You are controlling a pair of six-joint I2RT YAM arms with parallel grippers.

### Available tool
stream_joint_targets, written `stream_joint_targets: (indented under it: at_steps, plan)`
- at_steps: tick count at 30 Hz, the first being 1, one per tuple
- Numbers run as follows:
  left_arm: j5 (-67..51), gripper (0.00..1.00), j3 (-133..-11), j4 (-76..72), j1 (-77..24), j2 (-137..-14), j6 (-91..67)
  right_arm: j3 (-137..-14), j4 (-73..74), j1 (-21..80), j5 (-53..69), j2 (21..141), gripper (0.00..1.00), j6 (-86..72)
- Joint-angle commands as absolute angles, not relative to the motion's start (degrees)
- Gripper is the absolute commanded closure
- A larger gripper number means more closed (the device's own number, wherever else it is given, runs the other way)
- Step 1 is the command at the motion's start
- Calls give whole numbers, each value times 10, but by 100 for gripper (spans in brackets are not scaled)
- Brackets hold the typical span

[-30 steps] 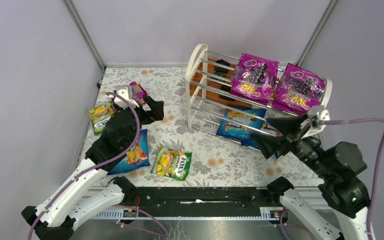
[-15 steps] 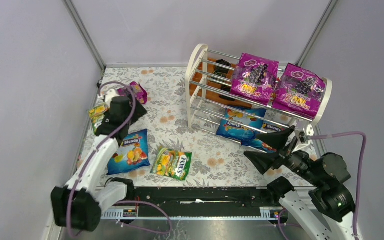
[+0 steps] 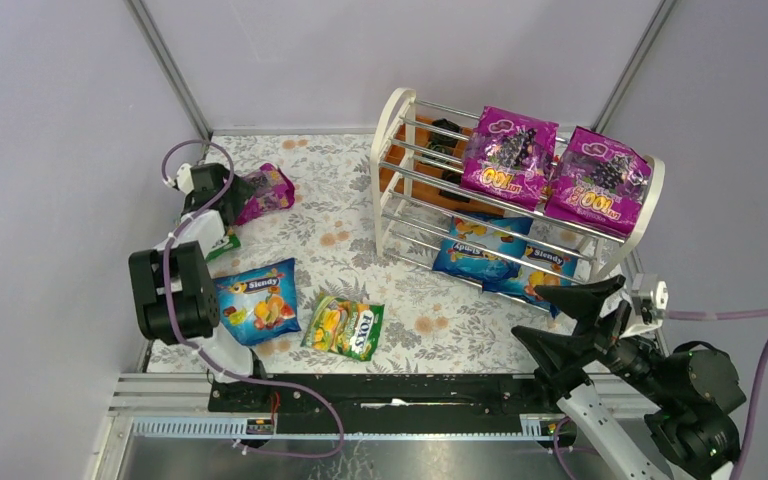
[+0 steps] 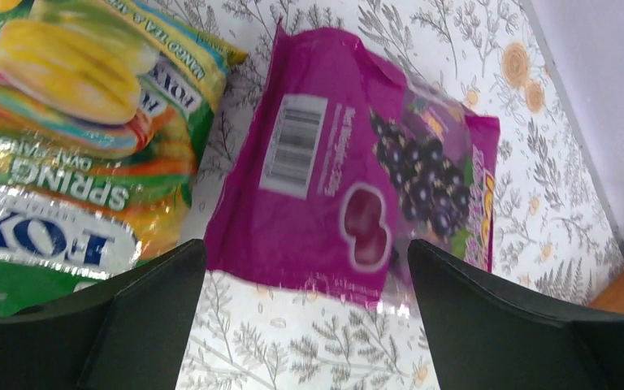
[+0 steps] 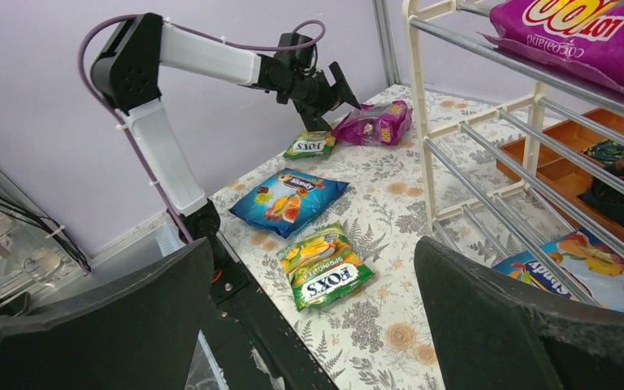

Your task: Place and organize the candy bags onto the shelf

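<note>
The shelf (image 3: 397,170) stands at the back right, with two magenta grape bags (image 3: 508,155) (image 3: 598,178) on its top tier and two blue Slendy bags (image 3: 480,240) on the bottom tier. A third magenta bag (image 3: 263,190) lies on the table at the far left. My left gripper (image 3: 232,196) is open just beside it, and in the left wrist view (image 4: 305,248) the bag (image 4: 333,187) lies just ahead of the spread jaws, next to a FOX'S bag (image 4: 65,146). A blue Slendy bag (image 3: 257,300) and a FOX'S bag (image 3: 345,327) lie near the front. My right gripper (image 3: 560,315) is open and empty in front of the shelf.
The flowered tablecloth (image 3: 430,320) covers the table between grey walls. An orange tray (image 5: 609,183) with dark items sits behind the shelf. The left arm (image 5: 211,57) reaches along the left wall. The black rail (image 3: 390,392) runs along the near edge.
My left arm has swung left toward the wall, and its gripper now sits left of the magenta bag. My right gripper has drawn back from the shelf's bottom tier toward the near edge.
</note>
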State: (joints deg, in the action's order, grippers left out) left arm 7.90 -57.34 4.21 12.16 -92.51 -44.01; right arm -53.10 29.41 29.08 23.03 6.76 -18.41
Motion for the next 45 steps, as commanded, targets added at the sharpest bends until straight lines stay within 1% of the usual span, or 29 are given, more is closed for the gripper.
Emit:
stream_joint_targets:
  at_steps: [1, 2, 3, 5, 6, 10, 13, 16, 18, 20, 23, 25, 26, 27, 29, 31, 33, 34, 35, 38, 39, 41, 45]
  plan:
    - [66, 1, -625, -10, 144, -984, -440, -554, 332, 288, 209, 52, 0, -175]
    - [53, 1, -637, -9, 148, -1003, -439, -555, 334, 288, 206, 50, 0, -176]
    - [41, 4, -648, -9, 151, -1021, -436, -555, 335, 288, 205, 48, 0, -177]
    - [20, 12, -662, -7, 152, -1041, -436, -554, 335, 288, 205, 49, 0, -180]
    - [9, 18, -660, -12, 152, -1043, -437, -554, 335, 288, 206, 50, 0, -181]
    - [-34, 45, -602, -54, 148, -1012, -458, -545, 329, 288, 206, 55, 0, -184]
    - [-51, 65, -568, -54, 138, -986, -489, -529, 311, 288, 205, 57, 0, -192]
    - [-85, 71, -531, -70, 118, -956, -528, -516, 294, 288, 206, 62, 0, -199]
    - [-107, 80, -509, -82, 101, -940, -556, -509, 287, 288, 209, 69, 0, -202]
    - [-124, 83, -488, -86, 75, -920, -583, -503, 280, 288, 212, 75, 0, -205]
    - [-148, 79, -443, -113, 22, -878, -616, -492, 271, 288, 211, 81, 0, -212]
    - [-138, 75, -441, -98, -16, -850, -593, -482, 263, 288, 208, 82, 0, -218]
    - [-127, 71, -452, -73, -27, -837, -570, -478, 259, 288, 207, 81, 0, -221]
    - [-115, 63, -463, -49, -29, -827, -549, -475, 256, 288, 208, 83, 0, -223]
    - [-85, 38, -496, 1, -20, -810, -501, -472, 254, 288, 208, 86, 0, -225]
    - [-36, 18, -523, 49, -6, -800, -455, -468, 252, 288, 207, 88, 0, -223]
    - [17, 4, -542, 76, 11, -805, -420, -464, 248, 288, 205, 89, 0, -222]
    - [32, 2, -554, 91, 28, -816, -418, -462, 245, 288, 204, 90, 0, -222]
    - [33, 1, -566, 104, 43, -829, -417, -461, 244, 288, 205, 91, 0, -223]
    - [-7, 1, -614, 128, 88, -897, -430, -463, 243, 288, 206, 94, 0, -223]
    - [-31, 1, -634, 133, 94, -924, -431, -464, 243, 288, 207, 95, 0, -223]
    - [-32, 1, -681, 152, 93, -968, -414, -466, 247, 288, 206, 96, 0, -222]
    - [-82, 1, -693, 134, 93, -1018, -384, -468, 254, 288, 196, 96, 0, -221]
